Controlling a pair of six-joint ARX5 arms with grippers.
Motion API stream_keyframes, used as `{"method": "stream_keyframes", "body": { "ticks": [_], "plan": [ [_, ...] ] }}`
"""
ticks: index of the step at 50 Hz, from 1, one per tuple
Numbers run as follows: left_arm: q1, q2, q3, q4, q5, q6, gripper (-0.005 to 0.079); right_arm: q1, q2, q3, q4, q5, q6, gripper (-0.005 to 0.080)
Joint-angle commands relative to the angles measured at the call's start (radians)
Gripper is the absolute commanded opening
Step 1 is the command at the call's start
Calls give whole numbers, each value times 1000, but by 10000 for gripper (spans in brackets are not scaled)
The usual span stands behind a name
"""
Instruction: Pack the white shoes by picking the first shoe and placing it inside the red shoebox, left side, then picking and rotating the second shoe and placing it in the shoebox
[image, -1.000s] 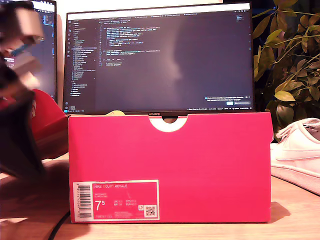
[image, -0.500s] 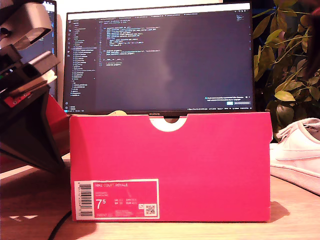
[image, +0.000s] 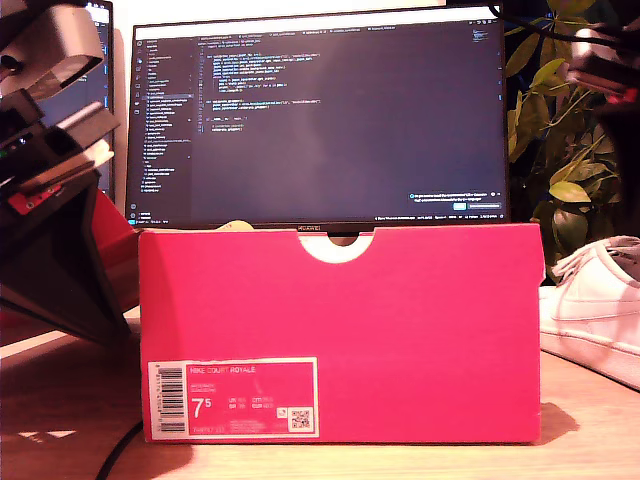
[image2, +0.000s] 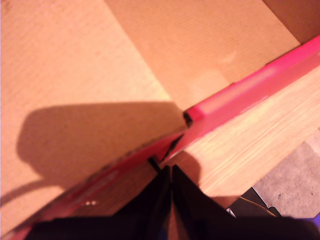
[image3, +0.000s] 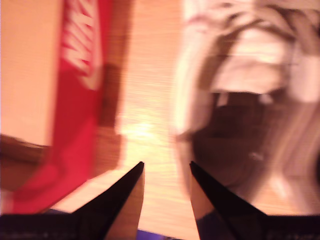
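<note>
The red shoebox (image: 400, 300) stands in the middle of the exterior view, its label facing the camera. One white shoe (image: 595, 305) lies on the table at the exterior view's right, beside the box. My first gripper (image2: 170, 172) is shut with nothing seen between its fingers; it hovers over the box's red wall (image2: 240, 97) and cardboard floor. Its arm (image: 50, 200) fills the exterior view's left. My second gripper (image3: 166, 165) is open above bare wood, between the shoebox (image3: 80, 75) and the blurred white shoe (image3: 250, 65). Its arm (image: 600, 60) shows at the exterior view's upper right.
A large monitor (image: 320, 110) stands right behind the box, and a leafy plant (image: 570, 150) behind the shoe. A red piece (image: 110, 250) sits behind the first arm. A dark cable (image: 120, 450) runs across the wooden table (image: 590, 420).
The arm at the exterior view's left rose and came to rest, and the box shifted very slightly. The second arm has now come into view at the exterior view's upper right.
</note>
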Motion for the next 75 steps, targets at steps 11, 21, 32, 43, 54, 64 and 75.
{"method": "stream_keyframes", "body": {
  "ticks": [11, 21, 32, 43, 54, 64, 75],
  "plan": [
    [-3, 5, 3, 14, -4, 10, -19, 4, 20, -16, 17, 16, -22, 262],
    [-3, 5, 3, 14, -5, 10, -19, 5, 109, -16, 44, 16, -29, 272],
    [-3, 5, 3, 14, -5, 10, -19, 5, 183, -16, 83, 16, -33, 274],
    [-3, 5, 3, 14, -5, 10, -19, 5, 252, -16, 96, 16, -45, 266],
    [-3, 5, 3, 14, -5, 10, -19, 5, 281, -16, 114, 16, -48, 192],
    [-3, 5, 3, 14, -5, 10, -19, 5, 281, -16, 134, 16, -47, 137],
    [-3, 5, 3, 14, -5, 10, -19, 5, 281, -16, 134, 16, -47, -20]
  ]
}}
